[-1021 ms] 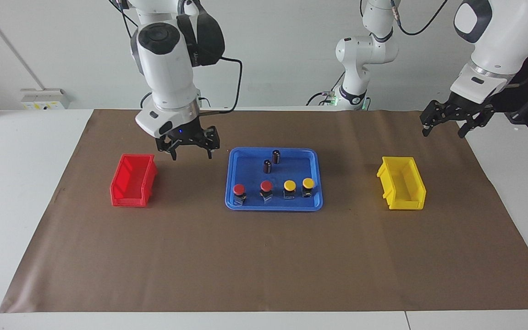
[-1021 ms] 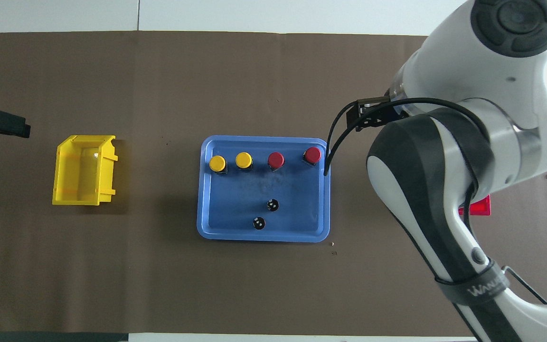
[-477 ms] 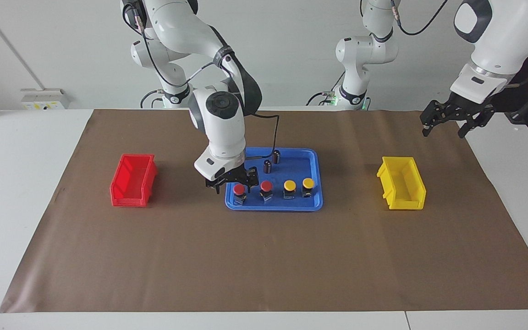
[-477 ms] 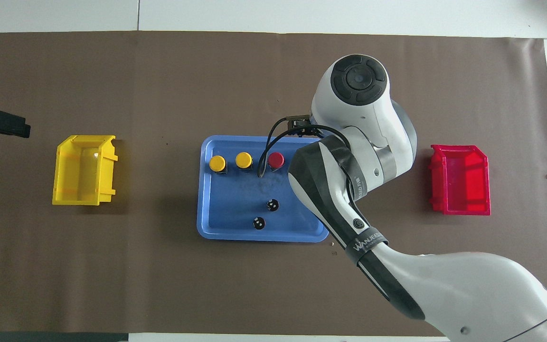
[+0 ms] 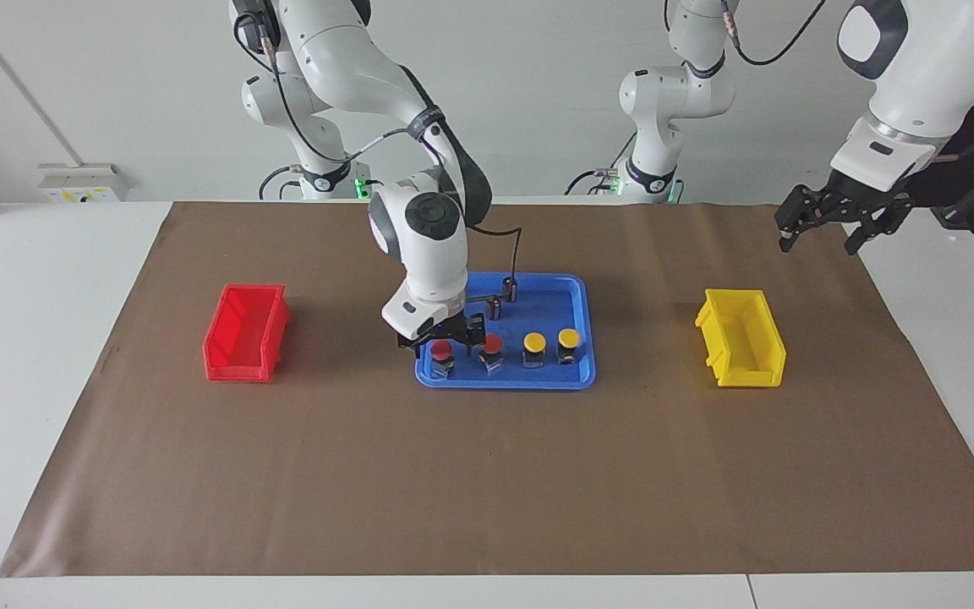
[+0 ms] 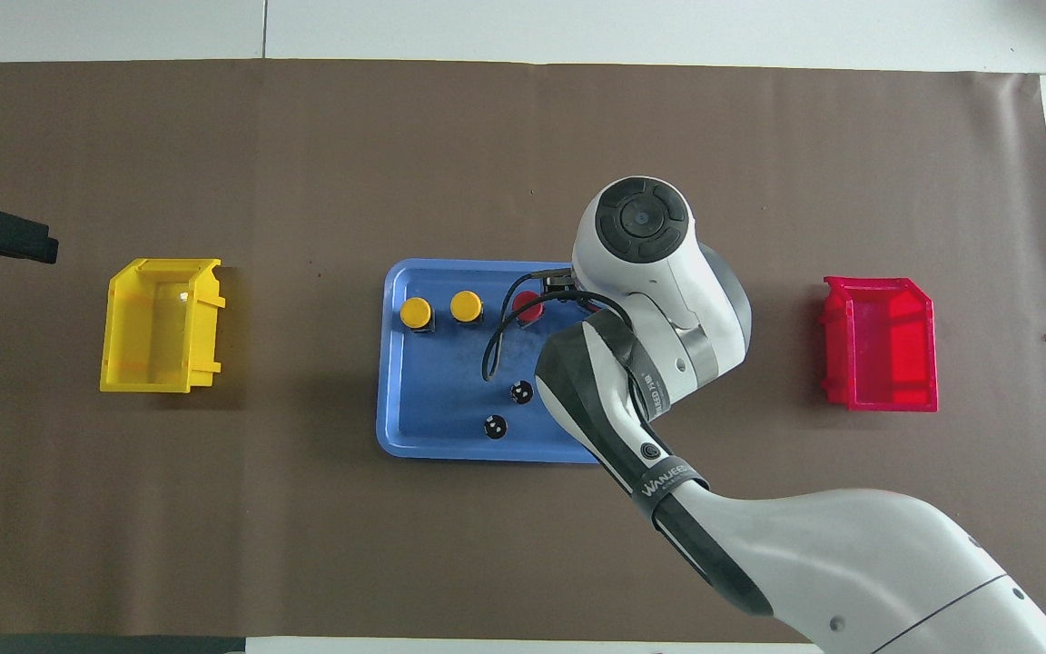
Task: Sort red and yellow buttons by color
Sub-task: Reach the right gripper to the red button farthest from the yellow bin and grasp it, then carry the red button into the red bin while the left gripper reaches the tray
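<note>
A blue tray (image 5: 506, 378) sits mid-table on brown paper (image 5: 487, 474). Nearest the robots on the tray stand two dark cylinders (image 5: 509, 288). Farther out, four buttons stand in a row: two yellow buttons (image 5: 535, 342) toward the left arm's end, two red buttons (image 5: 493, 342) toward the right arm's end. The right tool (image 5: 441, 342) is low over the end red button (image 5: 441, 349), its fingers spread to either side of the cap, not closed on it. The left tool (image 5: 821, 228), fingers open, waits in the air above the paper near the yellow bin (image 5: 741, 338). A red bin (image 5: 246, 331) sits at the right arm's end.
</note>
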`<state>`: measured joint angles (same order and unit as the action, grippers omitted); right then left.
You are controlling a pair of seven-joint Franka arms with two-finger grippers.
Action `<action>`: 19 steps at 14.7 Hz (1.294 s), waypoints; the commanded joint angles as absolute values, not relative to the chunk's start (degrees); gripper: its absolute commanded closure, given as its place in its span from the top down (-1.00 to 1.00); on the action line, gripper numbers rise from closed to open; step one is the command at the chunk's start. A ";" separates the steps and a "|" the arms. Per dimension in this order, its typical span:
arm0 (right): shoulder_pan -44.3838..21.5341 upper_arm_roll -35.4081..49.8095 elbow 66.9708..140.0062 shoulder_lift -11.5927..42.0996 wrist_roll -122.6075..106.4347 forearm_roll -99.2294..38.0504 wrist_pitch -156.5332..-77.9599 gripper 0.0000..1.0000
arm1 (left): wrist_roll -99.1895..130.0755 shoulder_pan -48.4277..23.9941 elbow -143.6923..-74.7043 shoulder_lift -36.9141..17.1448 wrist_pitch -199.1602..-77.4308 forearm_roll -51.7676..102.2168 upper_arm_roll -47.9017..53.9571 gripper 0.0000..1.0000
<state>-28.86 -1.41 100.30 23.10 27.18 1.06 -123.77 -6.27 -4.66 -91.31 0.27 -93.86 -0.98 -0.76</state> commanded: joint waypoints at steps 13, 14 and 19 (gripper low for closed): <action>-20.94 -1.49 96.41 13.30 15.94 0.53 -110.25 -0.69 | -0.64 -7.63 -95.42 3.42 -92.71 -1.67 0.96 1.00; -17.87 -1.58 97.03 10.31 10.17 0.44 -106.30 -0.69 | 1.73 -10.17 -99.28 4.91 -98.38 -1.67 0.88 1.00; 0.68 -1.67 107.91 -0.52 -13.25 0.53 -101.15 -0.68 | 16.32 -18.70 -106.17 3.88 -109.33 -1.67 1.14 0.92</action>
<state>-4.80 -2.70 99.92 3.52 -6.98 1.06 -98.54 11.05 -15.69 -103.28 3.45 -106.18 -0.96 1.78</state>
